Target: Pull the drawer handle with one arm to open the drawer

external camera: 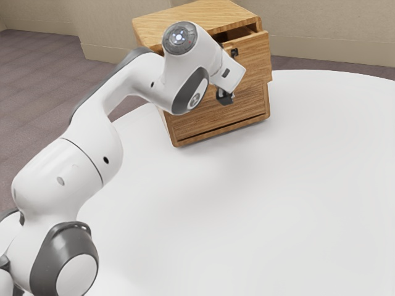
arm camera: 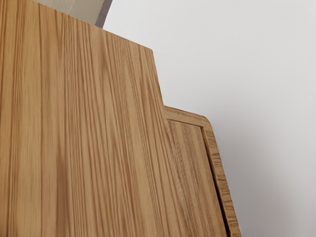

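I'm hovering my tool (external camera: pixel 226 98) just below the handle (external camera: pixel 235 52) of the partly-out top drawer (external camera: pixel 252 48) in the cabinet (external camera: pixel 210 120) on the bench (external camera: pixel 278 197), can't tell its opening, and I'm reckoning a straight, level outward pull works best.

wooden top drawer (external camera: pixel 253 58) — level, partly open
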`<action>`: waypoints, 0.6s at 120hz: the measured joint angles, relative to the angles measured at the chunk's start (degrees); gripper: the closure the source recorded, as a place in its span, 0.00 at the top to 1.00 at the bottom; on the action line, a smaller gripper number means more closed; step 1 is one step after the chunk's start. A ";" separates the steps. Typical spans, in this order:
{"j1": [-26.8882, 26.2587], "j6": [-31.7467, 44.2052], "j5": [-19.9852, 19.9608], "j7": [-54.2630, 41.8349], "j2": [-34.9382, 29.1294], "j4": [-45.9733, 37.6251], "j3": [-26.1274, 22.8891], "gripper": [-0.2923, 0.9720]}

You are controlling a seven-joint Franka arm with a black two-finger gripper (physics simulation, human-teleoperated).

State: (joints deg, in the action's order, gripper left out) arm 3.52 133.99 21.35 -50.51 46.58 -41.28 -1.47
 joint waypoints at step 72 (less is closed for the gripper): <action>-6.82 -5.75 -0.52 9.07 -7.26 -7.50 6.48 0.71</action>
State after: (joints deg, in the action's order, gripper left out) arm -3.30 128.24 20.82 -41.44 39.32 -48.77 5.01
